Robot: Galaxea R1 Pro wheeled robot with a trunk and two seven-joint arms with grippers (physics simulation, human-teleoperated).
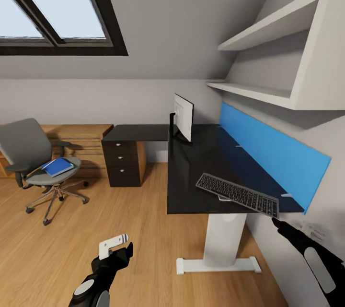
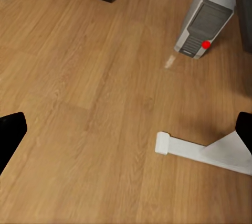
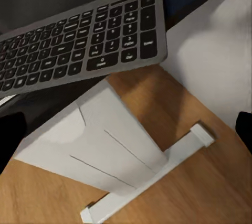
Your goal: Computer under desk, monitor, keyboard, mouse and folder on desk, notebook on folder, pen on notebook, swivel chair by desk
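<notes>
Left gripper (image 1: 116,244) spread wide and empty above the floor (image 1: 120,211); right gripper's (image 1: 274,221) state unclear beside the keyboard (image 1: 238,194).

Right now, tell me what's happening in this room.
A two-armed robot stands by the desk in an attic bedroom, holding nothing. Its left gripper hangs over bare floor; its right arm reaches toward the desk's near corner, where the keyboard lies partly over the edge. The monitor stands further back on the desk. The blue folder lies on the swivel chair, which stands apart from the desk. The computer sits on the floor under the desk.
</notes>
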